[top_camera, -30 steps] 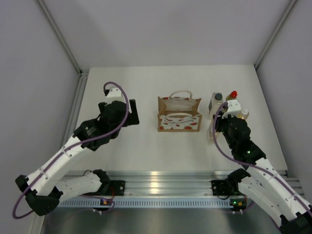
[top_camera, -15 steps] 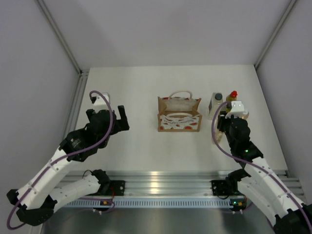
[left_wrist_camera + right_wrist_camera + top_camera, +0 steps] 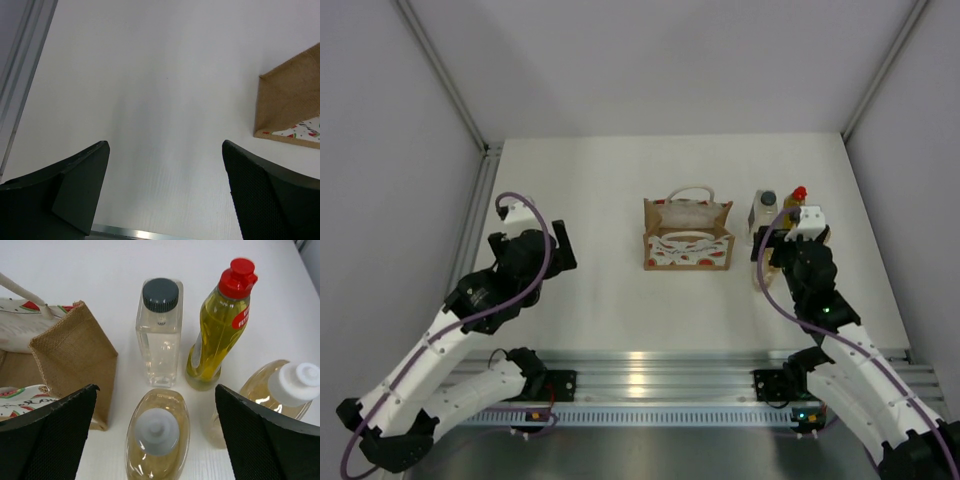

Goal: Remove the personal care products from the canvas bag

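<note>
At three o'clock of the canvas bag (image 3: pixel 687 235), four bottles stand on the table (image 3: pixel 620 180): the clear bottle (image 3: pixel 160 332) and the yellow bottle (image 3: pixel 220 335) are at the back, with two amber bottles in front. My right gripper (image 3: pixel 156 390) hangs over them, jaws spread, and the nearer amber bottle (image 3: pixel 156 440) sits between my fingers, clear of both. My left gripper (image 3: pixel 165 145), also spread, hovers over the table at the bag's nine o'clock.

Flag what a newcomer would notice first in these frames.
First, the cluster just right of the canvas bag: the clear bottle, the yellow bottle, the middle amber bottle and the right amber bottle, all standing on the table. The right gripper hangs open over them. The left gripper is open over bare table left of the bag.
</note>
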You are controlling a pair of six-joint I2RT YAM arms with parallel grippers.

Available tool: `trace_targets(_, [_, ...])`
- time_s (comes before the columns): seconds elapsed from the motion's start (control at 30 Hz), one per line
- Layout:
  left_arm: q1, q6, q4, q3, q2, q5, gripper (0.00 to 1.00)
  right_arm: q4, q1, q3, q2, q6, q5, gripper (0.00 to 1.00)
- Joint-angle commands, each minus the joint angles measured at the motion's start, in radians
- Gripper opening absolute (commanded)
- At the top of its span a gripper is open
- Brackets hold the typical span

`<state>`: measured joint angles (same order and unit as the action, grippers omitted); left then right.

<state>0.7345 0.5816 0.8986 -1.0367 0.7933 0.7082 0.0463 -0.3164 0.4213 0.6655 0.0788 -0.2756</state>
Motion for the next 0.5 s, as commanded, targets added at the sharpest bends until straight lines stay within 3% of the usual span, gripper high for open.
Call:
trace_targets(0.0, [-0.091, 0.023, -0.012, 0.004, -0.012, 0.002, 0.98, -0.001, 0.014, 0.089, -0.032, 0.024, -0.004, 1.00])
trace_targets(0.07, [-0.157, 0.008, -0.026, 0.006, -0.012, -0.038, 0.98, -0.046, 0.014, 0.128, -0.037, 0.038, -0.010, 0.99])
trace_targets(0.2, [-0.344, -0.028, -0.066, 0.015, -0.031, -0.131, 0.98, -0.294, 0.016, 0.314, -0.035, 0.076, -0.048, 0.99])
trace_targets(0.3, [-0.377, -0.043, -0.064, 0.012, -0.048, -0.084, 0.98, -0.547, 0.016, 0.443, -0.044, 0.090, -0.062, 0.99])
trace_targets(0.47, [-0.377, -0.058, -0.059, 0.012, -0.112, -0.030, 0.98, -0.762, 0.016, 0.560, -0.086, 0.098, -0.112, 1.00])
